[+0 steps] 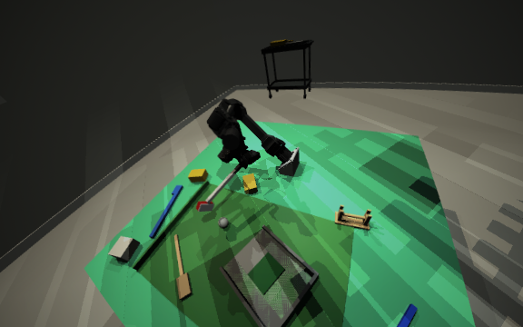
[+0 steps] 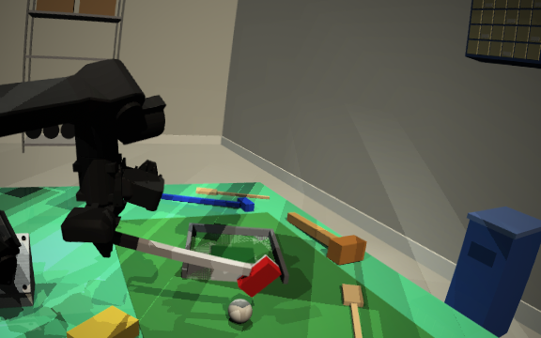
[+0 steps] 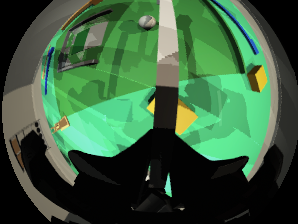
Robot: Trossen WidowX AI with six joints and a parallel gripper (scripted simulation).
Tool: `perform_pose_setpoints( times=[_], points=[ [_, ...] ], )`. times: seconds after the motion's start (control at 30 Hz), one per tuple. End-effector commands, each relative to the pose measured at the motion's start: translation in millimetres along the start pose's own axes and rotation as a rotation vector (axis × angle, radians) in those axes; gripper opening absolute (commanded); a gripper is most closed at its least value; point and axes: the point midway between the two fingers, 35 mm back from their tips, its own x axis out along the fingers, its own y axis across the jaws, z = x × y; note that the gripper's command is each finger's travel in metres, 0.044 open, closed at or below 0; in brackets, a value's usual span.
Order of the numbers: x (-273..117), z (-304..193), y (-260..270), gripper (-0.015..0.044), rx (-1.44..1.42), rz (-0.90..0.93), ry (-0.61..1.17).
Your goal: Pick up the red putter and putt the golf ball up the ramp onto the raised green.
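Observation:
My gripper (image 1: 241, 165) (image 2: 112, 235) (image 3: 160, 133) is shut on the dark handle end of the red putter. The putter's pale shaft (image 1: 222, 187) (image 2: 181, 253) (image 3: 168, 45) slants away to its red head (image 1: 202, 205) (image 2: 259, 276), which hangs above the mat. The head is out of the wrist view. The golf ball (image 1: 222, 222) (image 2: 240, 311) (image 3: 147, 22) lies on the darker green mat. In the top view it appears between the putter head and the walled ramp. The raised green (image 1: 266, 272) (image 2: 233, 253) (image 3: 79, 41) is a dark square inside the ramp's grey walls.
One yellow block (image 1: 250, 183) (image 2: 106, 324) (image 3: 187, 118) stands below the gripper; another (image 1: 198, 174) (image 3: 257, 78) lies near the dark rail (image 1: 175, 224). A blue club (image 1: 166, 212), a pale block (image 1: 122, 248) and a wooden club (image 1: 182, 286) lie nearby. A wooden stand (image 1: 353, 221) is across the mat.

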Motion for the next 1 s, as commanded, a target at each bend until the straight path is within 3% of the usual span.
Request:
perform_pose_setpoints(
  times=[0.0,0.37,0.97],
  points=[
    [2.2,-1.6,-3.4,0.0000,0.017,-0.016,-0.003],
    [38.6,-1.9,-4.5,0.0000,0.060,-0.075,0.048],
    [62.4,-3.2,-6.4,0.0000,0.064,-0.078,0.051]
  ],
)
